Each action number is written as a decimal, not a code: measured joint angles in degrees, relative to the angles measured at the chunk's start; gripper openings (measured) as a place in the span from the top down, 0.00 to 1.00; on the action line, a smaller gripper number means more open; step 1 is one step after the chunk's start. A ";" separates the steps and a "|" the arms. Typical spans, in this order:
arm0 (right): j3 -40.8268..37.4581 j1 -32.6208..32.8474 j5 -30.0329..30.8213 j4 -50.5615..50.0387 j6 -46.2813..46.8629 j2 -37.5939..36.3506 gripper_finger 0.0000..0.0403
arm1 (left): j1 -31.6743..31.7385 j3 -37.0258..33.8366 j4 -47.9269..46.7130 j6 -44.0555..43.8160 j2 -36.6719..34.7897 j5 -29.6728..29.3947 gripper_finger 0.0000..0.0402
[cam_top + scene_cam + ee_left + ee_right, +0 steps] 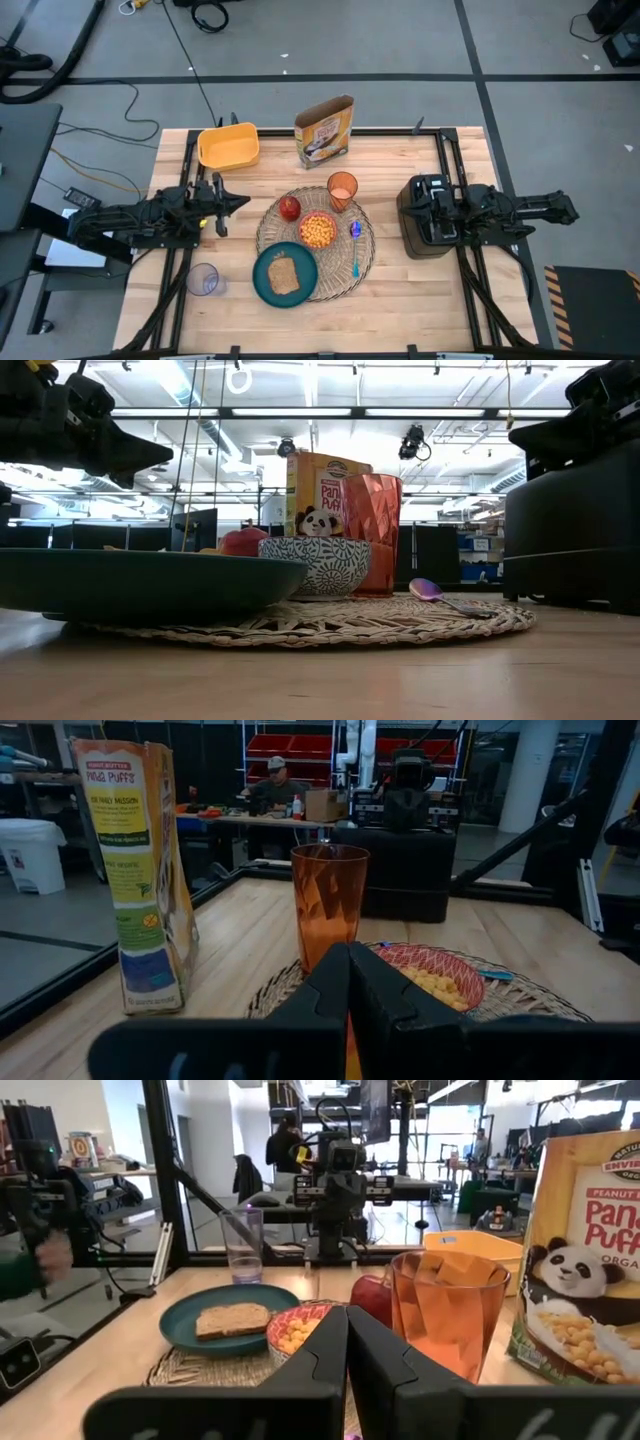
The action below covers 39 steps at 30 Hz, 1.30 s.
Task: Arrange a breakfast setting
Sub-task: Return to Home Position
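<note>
From above, the breakfast setting looks complete. On the woven placemat the red bowl of cereal sits at centre, with the orange cup at 1 o'clock, the red apple at 10, the teal plate with toast at 7 and the blue spoon at 3. The left gripper hangs off the mat at 9 o'clock and the right gripper hangs over the black toaster out at 3. I judge the step in hand to be the return home, which is already done, with both arms back and at rest. The low view shows a pale plank table and a hall hung with strip lights. In the left wrist view the fingers are pressed together on nothing; a cereal box stands near the cup, and a person sits at a far bench. In the right wrist view the fingers are likewise clenched empty, with a clear cup beyond the plate and a yellow bin behind.
</note>
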 joint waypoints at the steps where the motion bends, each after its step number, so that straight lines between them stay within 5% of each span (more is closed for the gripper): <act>1: 0.00 0.00 0.01 0.12 0.25 0.00 0.96 | 0.00 -0.01 0.05 0.01 0.00 0.00 0.98; 39: 0.00 0.00 0.09 0.80 -0.35 -0.02 0.96 | 0.02 -0.03 0.57 0.04 0.00 0.06 0.98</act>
